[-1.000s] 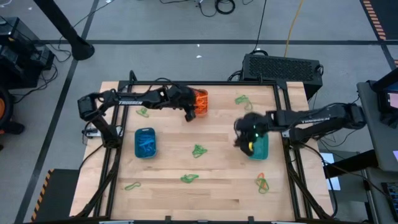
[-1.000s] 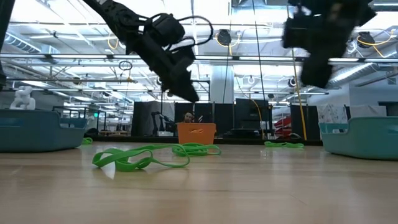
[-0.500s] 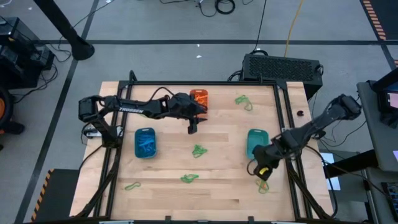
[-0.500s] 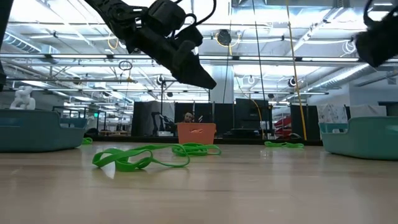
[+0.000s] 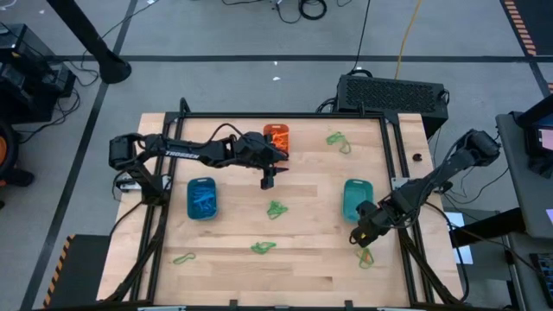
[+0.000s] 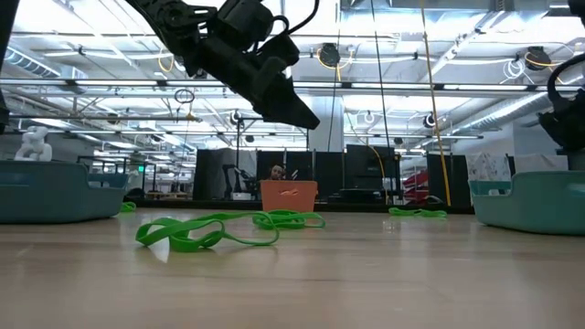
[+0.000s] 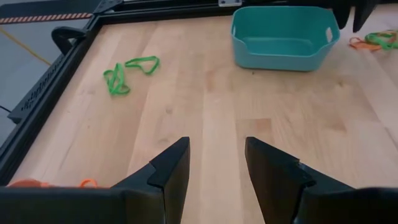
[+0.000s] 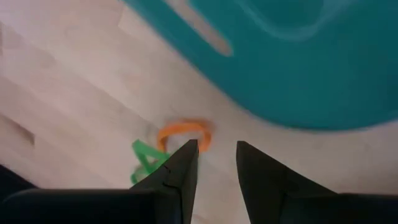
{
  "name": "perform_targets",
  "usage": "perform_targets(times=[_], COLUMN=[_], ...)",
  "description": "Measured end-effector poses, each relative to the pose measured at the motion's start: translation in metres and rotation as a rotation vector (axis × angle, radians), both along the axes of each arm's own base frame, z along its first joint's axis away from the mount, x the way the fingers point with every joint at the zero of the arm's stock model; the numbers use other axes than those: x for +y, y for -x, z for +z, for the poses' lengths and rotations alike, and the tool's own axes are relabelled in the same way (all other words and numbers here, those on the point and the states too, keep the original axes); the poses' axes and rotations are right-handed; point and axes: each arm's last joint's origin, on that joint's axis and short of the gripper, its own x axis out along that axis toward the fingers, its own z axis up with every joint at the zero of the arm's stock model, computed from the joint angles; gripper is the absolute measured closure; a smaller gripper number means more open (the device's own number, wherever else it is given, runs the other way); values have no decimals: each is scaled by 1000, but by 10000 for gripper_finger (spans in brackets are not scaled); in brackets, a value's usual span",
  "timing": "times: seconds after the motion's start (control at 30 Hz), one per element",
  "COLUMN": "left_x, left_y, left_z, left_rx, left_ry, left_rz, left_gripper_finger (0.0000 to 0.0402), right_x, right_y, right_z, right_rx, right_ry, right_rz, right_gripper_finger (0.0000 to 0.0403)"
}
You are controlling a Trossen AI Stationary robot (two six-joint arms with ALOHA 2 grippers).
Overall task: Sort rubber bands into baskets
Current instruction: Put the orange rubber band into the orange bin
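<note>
Where bare wood spreads, left gripper (image 5: 269,179) fingers apart, teal basket (image 5: 356,198) near edge.

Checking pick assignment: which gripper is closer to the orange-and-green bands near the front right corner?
Right. The right gripper hangs open just beside the tangled bands, by the teal basket. The left gripper is open across the table, next to the orange basket.

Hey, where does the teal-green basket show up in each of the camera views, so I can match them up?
High view: the teal-green basket sits right of centre on the table, just above the right gripper.
Low view: at the right edge.
Left wrist view: far across the table, upper middle.
Right wrist view: blurred, filling the top.
Shared landmark: the mixed orange and green bands beside it.
</note>
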Motion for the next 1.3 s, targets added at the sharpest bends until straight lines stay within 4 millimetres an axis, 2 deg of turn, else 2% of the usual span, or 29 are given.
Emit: perform_targets(times=[0.23,0.7,0.8,0.87,0.97,1.1,1.2,1.3], left_x=[0,0,0,0,0,-1,-9,-23], left_y=[0,0,0,0,0,-2,-9,-19], left_z=[0,0,0,0,0,3,4,0], left_rx=[0,-1,-1,-1,-2,-42,-116,-192], left_ry=[4,3,3,3,3,12,58,95], left_rz=[2,2,2,2,2,-30,-161,-309], left_gripper_finger=[238,238,238,238,238,238,238,238], right_x=[2,20,20,20,21,23,21,17], right_y=[-1,-14,-14,-13,-14,-20,-27,-34], right_z=[-2,-24,-24,-23,-17,-4,12,30], right_rx=[-27,-9,-10,-26,-80,-217,-358,-522], right_ry=[26,3,1,-3,-25,2,90,253], right_rz=[4,75,90,118,168,234,261,317], right_gripper_finger=[300,302,322,349,392,398,400,401])
